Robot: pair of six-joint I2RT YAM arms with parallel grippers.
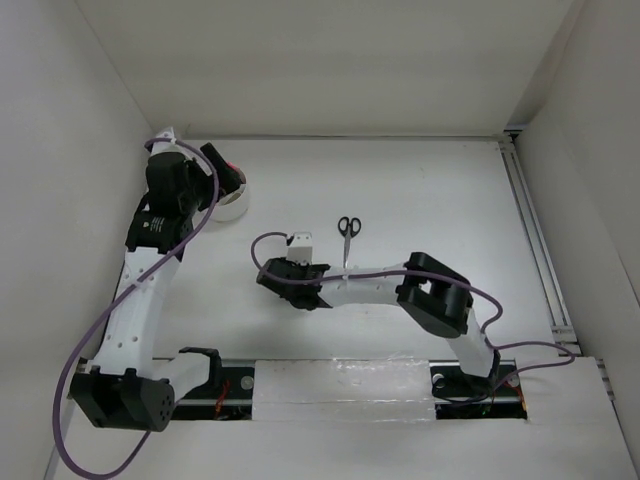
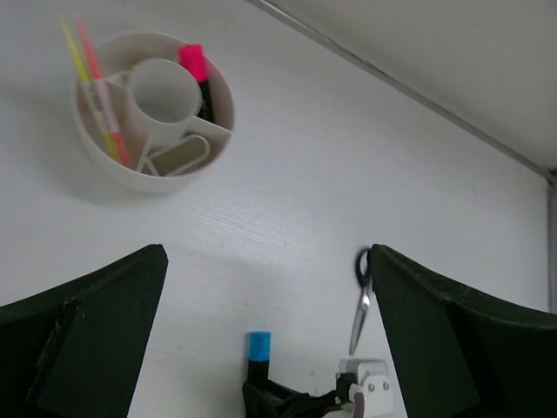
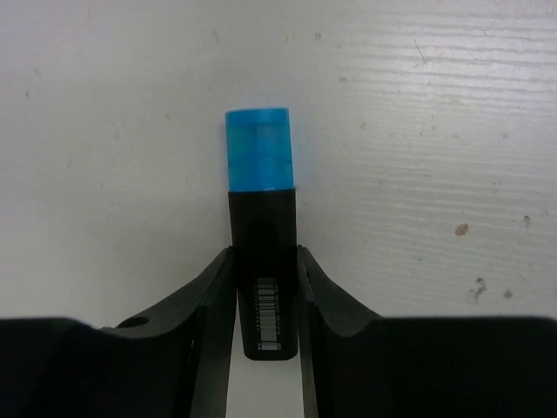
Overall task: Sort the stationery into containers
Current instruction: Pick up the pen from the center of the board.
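Note:
The round white bowl holds the yellow pen, the pink pen, the pink-capped highlighter and a tan block in its compartments. In the top view the bowl sits at the far left, partly under my left gripper. My left gripper is open wide and empty. My right gripper is shut on the black highlighter with the blue cap, low over the table; it also shows in the left wrist view. The black-handled scissors lie on the table.
The scissors lie closed, just right of the right wrist's white camera mount. White walls close in the table at the left, back and right. A metal rail runs along the right side.

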